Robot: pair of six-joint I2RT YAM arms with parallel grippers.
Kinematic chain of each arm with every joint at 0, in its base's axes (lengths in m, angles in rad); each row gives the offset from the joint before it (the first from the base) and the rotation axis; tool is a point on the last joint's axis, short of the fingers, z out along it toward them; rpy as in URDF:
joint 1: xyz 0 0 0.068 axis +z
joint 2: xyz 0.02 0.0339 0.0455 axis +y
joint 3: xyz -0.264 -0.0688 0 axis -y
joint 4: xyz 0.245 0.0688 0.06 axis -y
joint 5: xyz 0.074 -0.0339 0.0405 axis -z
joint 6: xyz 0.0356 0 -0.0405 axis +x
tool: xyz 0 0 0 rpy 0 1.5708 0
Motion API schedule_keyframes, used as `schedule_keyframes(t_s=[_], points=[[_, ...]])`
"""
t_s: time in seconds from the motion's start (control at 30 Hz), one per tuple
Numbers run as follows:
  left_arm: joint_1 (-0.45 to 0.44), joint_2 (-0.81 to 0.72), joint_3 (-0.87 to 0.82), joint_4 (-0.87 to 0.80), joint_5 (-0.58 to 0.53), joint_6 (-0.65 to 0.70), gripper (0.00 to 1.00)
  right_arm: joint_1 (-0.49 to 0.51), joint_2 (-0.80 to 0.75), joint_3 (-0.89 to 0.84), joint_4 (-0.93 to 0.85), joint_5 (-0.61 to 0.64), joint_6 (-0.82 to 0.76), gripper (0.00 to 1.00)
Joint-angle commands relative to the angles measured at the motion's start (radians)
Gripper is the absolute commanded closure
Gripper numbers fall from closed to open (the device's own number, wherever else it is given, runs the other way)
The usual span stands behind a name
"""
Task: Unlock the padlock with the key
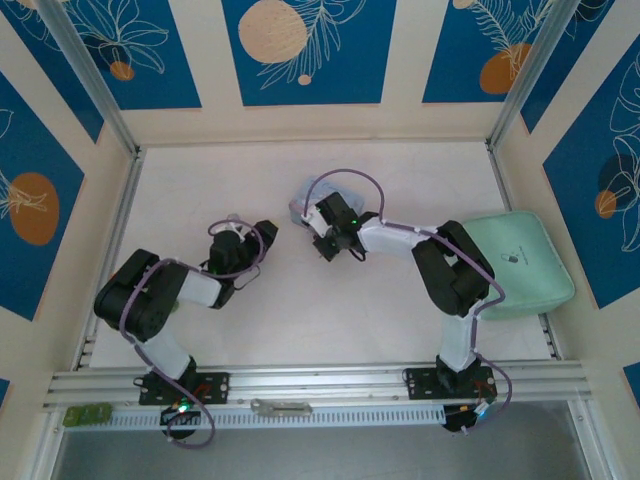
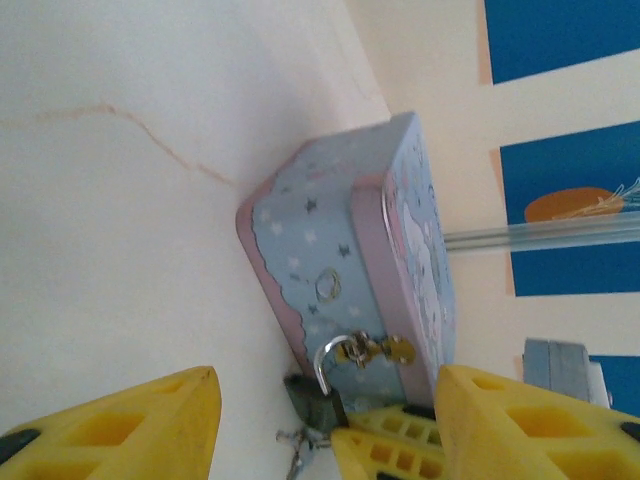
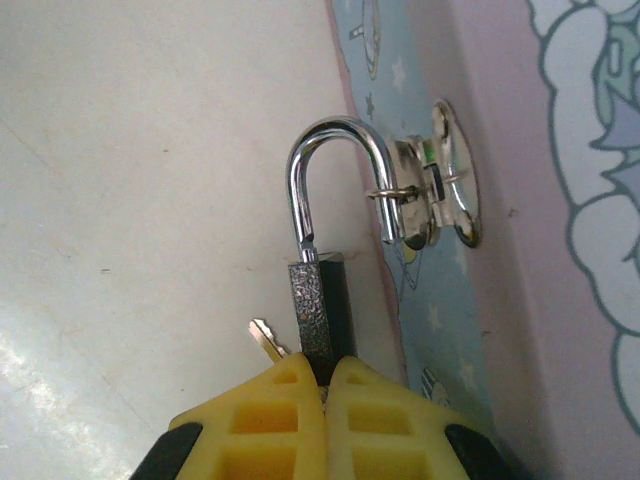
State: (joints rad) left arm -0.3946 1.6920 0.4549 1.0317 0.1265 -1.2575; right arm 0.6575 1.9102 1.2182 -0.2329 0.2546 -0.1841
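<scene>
Right fingers (image 3: pixel 270 410) pinch padlock (image 3: pixel 318 310) body; key (image 3: pixel 265 338) juts just left.

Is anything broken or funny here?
On the tiny dark padlock, one end of the silvery loop sits outside the body, hooked through the clasp of the pale blue tin. It looks open, not broken. The right claw pinches it.
</scene>
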Motion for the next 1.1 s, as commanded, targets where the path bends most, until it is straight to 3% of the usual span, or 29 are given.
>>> schedule_keyframes(t_s=[0.0, 0.3, 0.47, 0.77, 0.93, 1.07], points=[[0.032, 0.035, 0.063, 0.049, 0.067, 0.030, 0.42, -0.023, 0.001, 0.037, -0.060, -0.125, 0.002, 1.00], [0.032, 0.050, 0.088, 0.065, 0.117, 0.016, 0.42, -0.047, 0.067, 0.142, -0.108, -0.174, 0.006, 1.00], [0.033, 0.036, 0.036, 0.094, 0.110, -0.003, 0.43, -0.062, 0.104, 0.211, -0.174, -0.275, 0.039, 1.00], [0.033, 0.003, 0.007, 0.096, 0.098, 0.006, 0.43, -0.057, 0.081, 0.207, -0.148, -0.341, 0.043, 1.00], [0.055, -0.074, -0.007, 0.019, 0.078, 0.061, 0.42, -0.022, 0.007, 0.146, -0.173, -0.341, 0.085, 1.00], [0.072, -0.176, -0.005, -0.139, 0.046, 0.138, 0.42, 0.024, -0.064, 0.054, -0.176, -0.363, 0.158, 1.00]])
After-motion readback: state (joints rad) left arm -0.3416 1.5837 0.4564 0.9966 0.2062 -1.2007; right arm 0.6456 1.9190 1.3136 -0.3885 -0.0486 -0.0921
